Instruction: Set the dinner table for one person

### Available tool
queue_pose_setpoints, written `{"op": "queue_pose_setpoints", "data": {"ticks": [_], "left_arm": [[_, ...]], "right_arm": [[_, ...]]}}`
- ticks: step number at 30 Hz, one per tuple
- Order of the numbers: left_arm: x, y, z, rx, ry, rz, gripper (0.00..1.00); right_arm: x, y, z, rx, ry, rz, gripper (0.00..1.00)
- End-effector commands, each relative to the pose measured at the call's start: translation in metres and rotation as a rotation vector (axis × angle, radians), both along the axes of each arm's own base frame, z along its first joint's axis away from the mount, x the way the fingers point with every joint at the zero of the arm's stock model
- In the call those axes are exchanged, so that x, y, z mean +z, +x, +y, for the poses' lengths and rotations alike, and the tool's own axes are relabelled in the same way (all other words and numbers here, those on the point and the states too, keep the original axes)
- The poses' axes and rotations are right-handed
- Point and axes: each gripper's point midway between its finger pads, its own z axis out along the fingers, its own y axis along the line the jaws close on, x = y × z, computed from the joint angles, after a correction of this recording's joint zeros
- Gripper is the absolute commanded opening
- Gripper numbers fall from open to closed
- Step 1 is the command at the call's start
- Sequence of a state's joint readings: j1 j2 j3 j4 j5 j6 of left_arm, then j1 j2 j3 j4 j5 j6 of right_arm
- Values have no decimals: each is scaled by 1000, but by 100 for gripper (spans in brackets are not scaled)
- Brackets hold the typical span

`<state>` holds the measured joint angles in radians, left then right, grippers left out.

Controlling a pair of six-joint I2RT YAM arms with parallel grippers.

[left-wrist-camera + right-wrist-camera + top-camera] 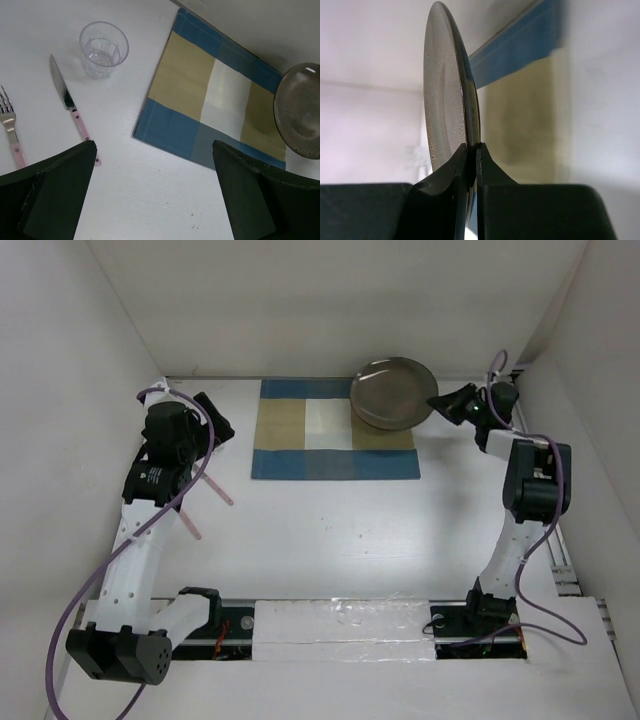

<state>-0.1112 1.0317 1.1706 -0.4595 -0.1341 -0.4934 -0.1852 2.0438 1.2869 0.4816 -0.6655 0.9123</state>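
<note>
Right gripper (471, 147): fingers together on the rim of the plate (447, 90), clamped thin, with only the rim between them.
Plate: reaches out from the right gripper's tips over the far right corner of the mat (300, 445). It is off the mat's centre; whether it rests there or hangs just above, I cannot tell.
Left gripper (154, 150): fingers wide apart, holding nothing, hanging above the table (350, 530).
Mat: ahead of the left gripper, toward its right-hand finger in the wrist view, its near edge just beyond the tips. It lies flat.
Glass (103, 48): ahead of the left gripper's other finger, upright on the table, near the mat but apart from it.
Knife (67, 97): between the glass and that same finger, its pink handle running under the fingertip.
Fork (10, 125): outside the knife, farther from the mat, also pink-handled.
Done, by my reading: mat laid out; plate gripped and brought to the mat's corner.
Left to do: centre the plate on the mat and let go; then put the fork, knife and glass in their places around it, work for which the free left gripper is well placed.
</note>
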Motion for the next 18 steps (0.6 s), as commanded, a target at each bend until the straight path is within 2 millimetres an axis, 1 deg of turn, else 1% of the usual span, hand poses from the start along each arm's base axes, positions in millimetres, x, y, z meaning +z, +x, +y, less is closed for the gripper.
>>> {"op": "queue_pose_setpoints", "data": {"ticks": [1,2,4,5,6,8,9,10,11,12,13,14,15,16,17,18], "left_arm": [[4,4,-2,-15,7,-23,99],[4,4,-2,-15,7,-23,99],[4,4,-2,-15,7,-23,99],[4,4,-2,-15,7,-23,99],[4,4,-2,-15,7,-23,99],[4,4,-2,-15,7,-23,99],[7,2,-1,-15,6,-32,99],[7,2,-1,-15,6,-32,99],[7,2,-1,-15,6,-32,99],[7,2,-1,-15,6,-32,99],[7,2,-1,-15,6,-32,99],[7,2,-1,-15,6,-32,99],[7,2,-1,-15,6,-32,99],[7,2,-1,-15,6,-32,99],[7,2,-1,-15,6,-32,99],[3,2,-1,-15,7,-23,99]], "right_arm": [[118,5,63,188,77,-338,0],[118,7,85,227,92,-342,0],[116,8,105,254,125,-332,0],[114,6,123,286,130,-329,0],[111,11,131,290,143,-327,0],[106,11,146,315,156,-315,0],[100,12,159,338,159,-313,0],[94,11,165,347,170,-293,0],[94,11,171,357,181,-297,0],[87,9,181,374,184,-283,0],[85,12,187,384,193,-286,0],[82,14,187,384,193,-285,0],[77,13,194,393,196,-275,0],[73,15,194,393,196,-270,0],[73,15,194,393,196,-270,0],[68,18,194,392,188,-265,0]]}}
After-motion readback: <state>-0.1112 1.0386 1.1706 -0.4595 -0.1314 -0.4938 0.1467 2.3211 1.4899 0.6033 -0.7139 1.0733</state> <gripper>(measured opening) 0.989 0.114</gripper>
